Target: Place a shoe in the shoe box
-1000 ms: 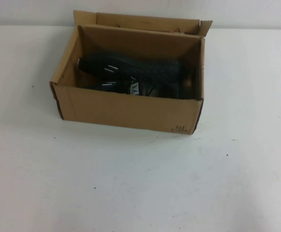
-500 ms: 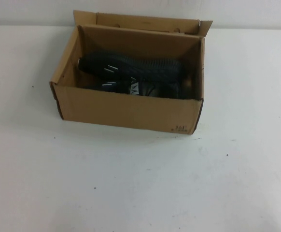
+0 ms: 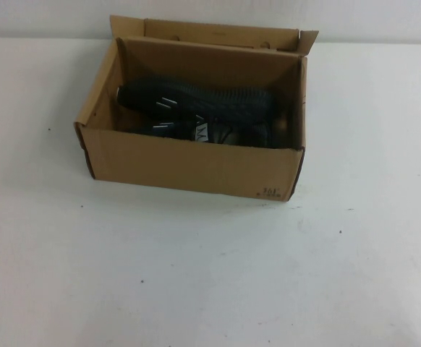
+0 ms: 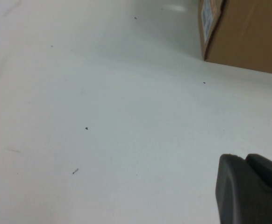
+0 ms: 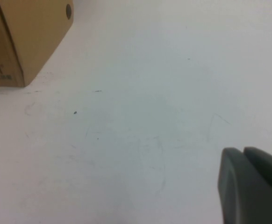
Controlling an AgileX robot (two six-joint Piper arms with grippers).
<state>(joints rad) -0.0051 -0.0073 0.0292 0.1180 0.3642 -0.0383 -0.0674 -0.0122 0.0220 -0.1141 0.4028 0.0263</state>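
Already inside the shoe box [image 3: 189,168], the shoe [image 3: 210,134] lies along the near wall, white-marked tongue showing, beside its twin [image 3: 203,103], which lies behind it with the ribbed sole turned up. Its flaps stand upright, and small dark print sits at its lower right corner. It rests on the white tabletop [image 3: 210,275]. Neither arm shows from above. Low over bare tabletop, the left tool [image 4: 250,189] hangs near one box corner and the right tool [image 5: 253,184] near another; both are closed and empty.
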